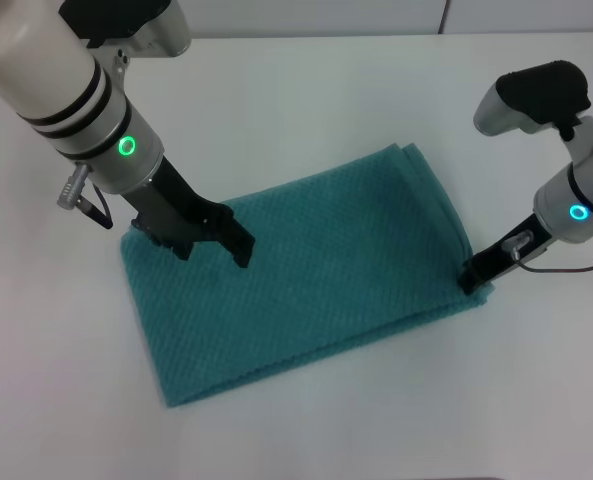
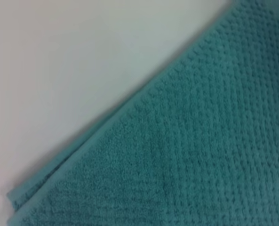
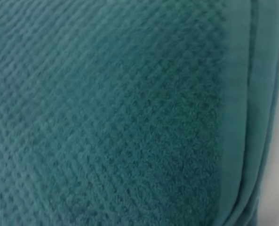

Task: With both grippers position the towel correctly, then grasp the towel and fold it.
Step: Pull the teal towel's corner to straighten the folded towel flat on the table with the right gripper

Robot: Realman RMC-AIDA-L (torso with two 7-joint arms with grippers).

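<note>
The teal waffle-textured towel (image 1: 316, 265) lies folded in layers, slanting across the white table. My left gripper (image 1: 212, 250) hovers low over the towel's far left corner, open, with nothing between its black fingers (image 1: 242, 252). The left wrist view shows the towel (image 2: 200, 141) with its layered edge and corner against the table. My right gripper (image 1: 470, 278) is down at the towel's near right corner and touches its edge. The right wrist view is filled by the towel (image 3: 106, 117), with its hem and stacked layers along one side.
The white table (image 1: 306, 90) surrounds the towel on all sides. The grey edge of the table runs along the far side, and no other objects are in view.
</note>
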